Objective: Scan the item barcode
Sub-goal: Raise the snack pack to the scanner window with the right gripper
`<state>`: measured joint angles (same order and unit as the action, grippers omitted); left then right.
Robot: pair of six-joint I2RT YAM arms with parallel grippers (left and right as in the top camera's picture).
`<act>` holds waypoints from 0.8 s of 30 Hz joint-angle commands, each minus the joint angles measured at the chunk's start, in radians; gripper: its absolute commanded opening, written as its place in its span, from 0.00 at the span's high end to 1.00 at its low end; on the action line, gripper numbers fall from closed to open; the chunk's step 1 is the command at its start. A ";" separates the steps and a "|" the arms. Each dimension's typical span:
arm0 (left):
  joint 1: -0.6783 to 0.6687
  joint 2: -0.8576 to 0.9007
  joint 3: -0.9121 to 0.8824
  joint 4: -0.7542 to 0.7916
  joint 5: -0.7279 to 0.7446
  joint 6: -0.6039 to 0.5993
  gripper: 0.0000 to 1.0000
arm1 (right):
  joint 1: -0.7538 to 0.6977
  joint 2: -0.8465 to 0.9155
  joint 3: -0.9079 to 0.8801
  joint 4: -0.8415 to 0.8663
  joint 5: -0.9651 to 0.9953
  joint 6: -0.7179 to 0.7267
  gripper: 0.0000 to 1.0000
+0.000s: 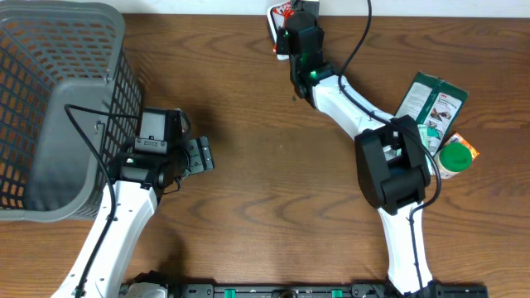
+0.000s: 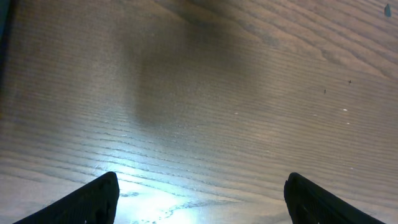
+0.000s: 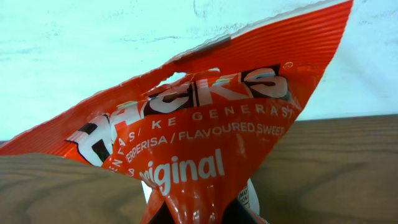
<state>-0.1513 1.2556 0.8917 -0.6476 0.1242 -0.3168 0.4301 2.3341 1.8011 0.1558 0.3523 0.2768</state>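
1. The bench, a brown wood-grain surface, fills the overhead view. It carries everything in the scene.
2. The grey mesh basket stands at the upper left of the overhead frame. Judgement: it is the drop point for scanned items, which is why it stands just beside the left arm.
3. The right arm reaches from the lower right to the top centre of the overhead frame. The right hand is closed narrow on the red snack packet.
4. The left hand is at left centre, just right of the basket. Its fingers stand wide, with bare bench between them. It holds nothing. Judgement: it is parked out of the way while the other arm works.
5. One green box lies at the right of the overhead frame, well apart from both hands. Judgement: it is waiting for its turn.
6. A green-capped bottle stands just below the box, touching or nearly touching it.
7. The red snack packet, the item being handled, is pinched at its lower end. It stands upright against the white wall at the top centre, with its printed face toward the right wrist camera. Judgement: it is raised to present a face for scanning. No barcode or scanner can be made out.
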 commanded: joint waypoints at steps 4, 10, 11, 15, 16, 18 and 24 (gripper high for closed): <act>0.004 0.005 -0.003 -0.003 -0.013 0.005 0.15 | 0.003 0.096 0.175 0.014 0.017 -0.093 0.99; 0.004 0.005 -0.003 -0.003 -0.013 0.005 0.15 | -0.001 0.174 0.297 -0.017 0.039 -0.097 0.99; 0.004 0.005 -0.003 -0.003 -0.013 0.005 0.15 | -0.004 0.178 0.297 -0.013 0.039 -0.095 0.99; 0.004 0.005 -0.003 -0.003 -0.013 0.005 0.15 | -0.018 0.185 0.297 -0.018 0.034 -0.061 0.99; 0.004 0.005 -0.003 -0.003 -0.013 0.005 0.15 | -0.021 0.190 0.297 -0.018 0.035 -0.061 0.99; 0.004 0.005 -0.003 -0.003 -0.013 0.005 0.15 | -0.029 0.210 0.297 0.006 0.035 -0.061 0.99; 0.004 0.005 -0.003 -0.003 -0.013 0.005 0.15 | -0.035 0.214 0.297 0.050 0.036 -0.072 0.99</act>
<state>-0.1513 1.2556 0.8917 -0.6479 0.1242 -0.3168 0.4038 2.5439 2.0686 0.1764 0.3695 0.2008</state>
